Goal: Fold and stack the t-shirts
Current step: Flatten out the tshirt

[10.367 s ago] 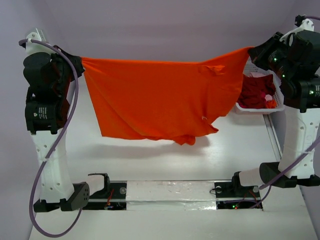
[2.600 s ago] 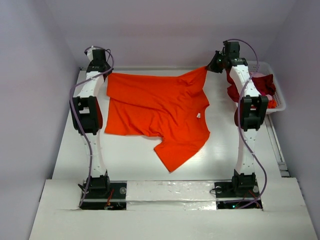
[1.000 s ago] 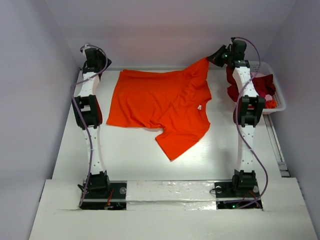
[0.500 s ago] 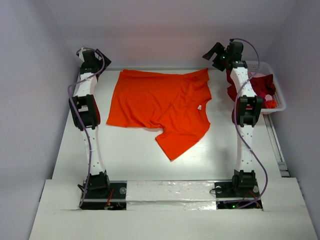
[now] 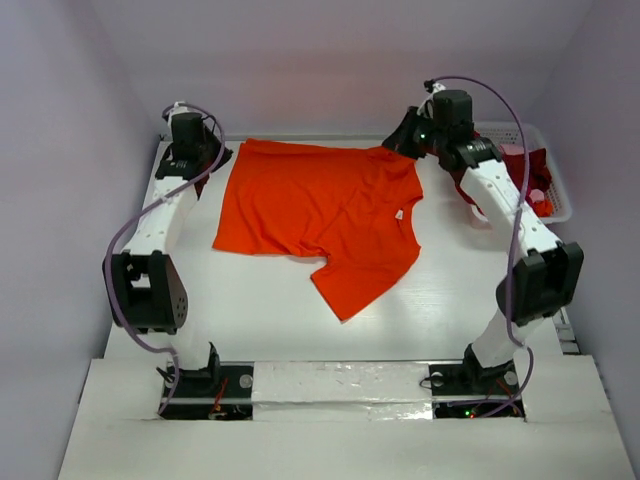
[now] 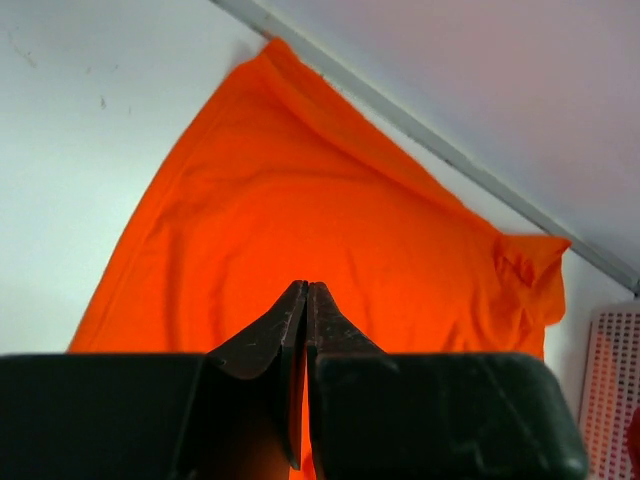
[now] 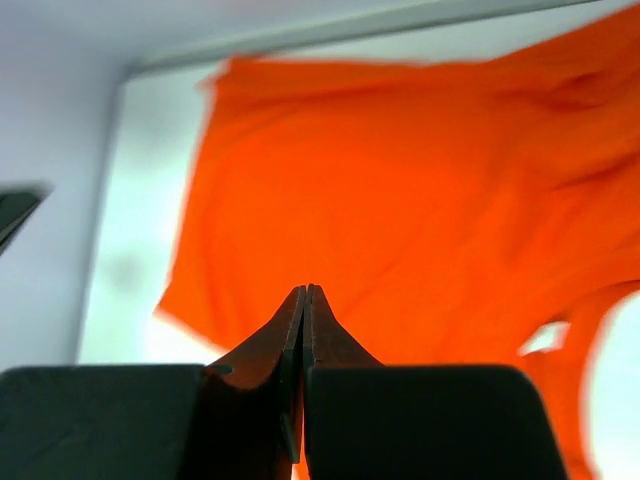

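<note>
1. Left gripper: at the far-left of the table, just beside the far-left corner of the orange t-shirt. Jaws pressed together, no cloth between the fingers, nothing held.
2. Orange t-shirt: spread out mostly flat on the far half of the table, between the two grippers. One part juts toward the near edge. Small white tag shows near its right side. Some wrinkles at the far-right corner.
3. Right gripper: at the shirt's far-right corner, above the cloth; not touching it. Jaws fully closed, nothing gripped.
4. White basket: far-right of the table, apart from the orange shirt. Dark red shirts are bunched inside it, partly hidden by the right arm.
</note>
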Available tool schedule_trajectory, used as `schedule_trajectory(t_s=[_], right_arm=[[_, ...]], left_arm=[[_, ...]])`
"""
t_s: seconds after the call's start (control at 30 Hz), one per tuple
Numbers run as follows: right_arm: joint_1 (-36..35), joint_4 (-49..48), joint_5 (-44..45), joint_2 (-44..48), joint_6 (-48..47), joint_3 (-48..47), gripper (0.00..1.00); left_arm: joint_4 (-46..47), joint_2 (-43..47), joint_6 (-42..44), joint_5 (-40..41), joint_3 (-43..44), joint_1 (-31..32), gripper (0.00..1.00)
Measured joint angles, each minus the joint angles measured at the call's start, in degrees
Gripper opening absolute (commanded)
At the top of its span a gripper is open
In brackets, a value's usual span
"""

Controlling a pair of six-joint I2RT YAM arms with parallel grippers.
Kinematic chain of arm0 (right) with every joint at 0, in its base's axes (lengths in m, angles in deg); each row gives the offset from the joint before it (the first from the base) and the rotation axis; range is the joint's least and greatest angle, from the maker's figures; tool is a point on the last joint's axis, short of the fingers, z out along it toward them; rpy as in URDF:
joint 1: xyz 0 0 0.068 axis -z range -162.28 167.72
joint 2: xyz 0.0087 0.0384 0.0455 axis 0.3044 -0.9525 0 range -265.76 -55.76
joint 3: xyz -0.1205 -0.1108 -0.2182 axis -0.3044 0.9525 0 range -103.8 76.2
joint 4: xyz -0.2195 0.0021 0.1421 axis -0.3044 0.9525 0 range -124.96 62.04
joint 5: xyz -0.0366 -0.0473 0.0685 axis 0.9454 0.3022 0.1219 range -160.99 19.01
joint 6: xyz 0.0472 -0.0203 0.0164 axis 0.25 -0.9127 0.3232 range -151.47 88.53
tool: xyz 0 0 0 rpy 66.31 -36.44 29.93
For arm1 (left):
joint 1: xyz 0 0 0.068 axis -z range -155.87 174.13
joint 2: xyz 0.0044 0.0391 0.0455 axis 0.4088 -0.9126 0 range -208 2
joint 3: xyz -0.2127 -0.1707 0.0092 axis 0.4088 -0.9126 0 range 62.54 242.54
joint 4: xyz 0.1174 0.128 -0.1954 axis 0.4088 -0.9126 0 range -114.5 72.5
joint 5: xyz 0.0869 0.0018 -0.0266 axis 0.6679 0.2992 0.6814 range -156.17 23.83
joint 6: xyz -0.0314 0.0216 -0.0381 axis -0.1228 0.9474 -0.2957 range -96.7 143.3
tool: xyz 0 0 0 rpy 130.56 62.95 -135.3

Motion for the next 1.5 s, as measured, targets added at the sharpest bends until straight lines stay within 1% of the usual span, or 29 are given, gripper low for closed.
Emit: schedule_trajectory(t_s=[0.1,0.2,0.3,0.43,0.5,0.57,0.83,1.0,1.17,1.5], right_arm=[[-4.6,0.2,0.3,4.0,-0.7,4.0,0.00],[-6.7,0.2,0.9,3.9,-0.9,10.6,0.00],[-7.0,2.8,3.0,1.7,-0.9,17.9,0.00],[-7.0,4.1,5.2,0.1,-0.9,21.9,0.00],[-7.0,3.8,5.8,0.2,-0.5,23.6,0.00],[-7.4,3.2,6.1,0.3,0.1,25.2,0.00],[-11.1,1.8,5.9,2.8,1.9,32.3,0.00],[-11.8,1.1,6.0,5.4,1.9,35.8,0.00],[-11.8,-1.0,7.1,5.5,2.4,37.5,0.00],[-12.7,-6.6,7.1,3.5,5.2,44.1,0.00]], left_arm=[[-1.2,2.8,0.8,0.0,-3.3,0.5,0.00],[-2.6,1.9,2.1,0.0,-5.8,0.7,0.00],[-5.1,-1.0,3.7,0.1,-7.2,0.8,0.00],[-9.1,-7.2,5.4,-1.1,-5.4,1.2,0.00],[-10.8,-10.0,5.9,-1.5,-4.4,1.8,0.00],[-12.3,-11.0,6.2,-1.6,-4.7,2.6,0.00],[-13.5,-7.7,6.6,-3.0,-10.6,4.5,0.00],[-13.7,-6.9,7.3,-2.7,-13.9,4.7,0.00],[-12.9,-6.3,7.3,-2.3,-14.0,4.7,0.00],[-13.0,-7.3,7.6,-0.6,-14.0,4.7,0.00]])
